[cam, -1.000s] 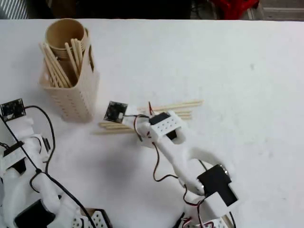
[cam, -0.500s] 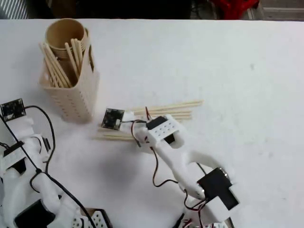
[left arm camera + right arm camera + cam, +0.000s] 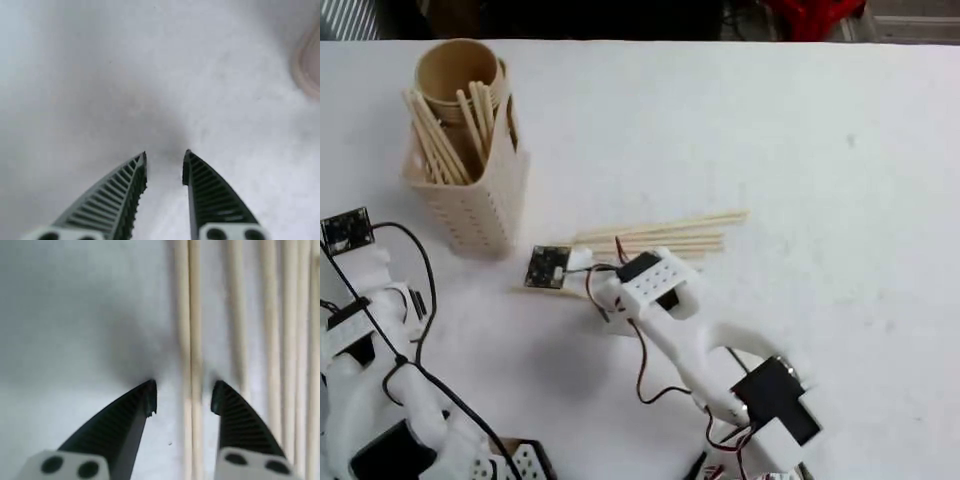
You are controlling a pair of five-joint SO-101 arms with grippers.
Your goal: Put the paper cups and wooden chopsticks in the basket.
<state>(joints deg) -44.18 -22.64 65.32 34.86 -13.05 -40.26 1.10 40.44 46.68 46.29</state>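
the white table [image 3: 840,150] carries everything. the right arm [image 3: 705,345] stretches from the near edge toward the middle. the left arm [image 3: 360,350] sits folded in the near left corner. the cream basket [image 3: 475,205] stands upright at the far left. stacked paper cups [image 3: 457,72] sit inside it, and a bunch of chopsticks [image 3: 438,140] leans in it beside the cups. the loose chopsticks [image 3: 670,232] lie flat on the table in a rough bundle, apart from the basket, with one end of the bundle under the right arm's wrist.

the right claw [image 3: 184,392] is released, parted to a moderate gap, low over the table, and it grasps nothing. a pair of chopsticks [image 3: 189,315] lying side by side runs through the gap between its tips. whether either of its fingers [image 3: 135,415] touches the wood cannot be told. the other sticks [image 3: 280,340] lie outside the gap, beyond one finger.

the left claw [image 3: 164,159] is parted only narrowly. bare table lies under the gap and nothing is gripped.
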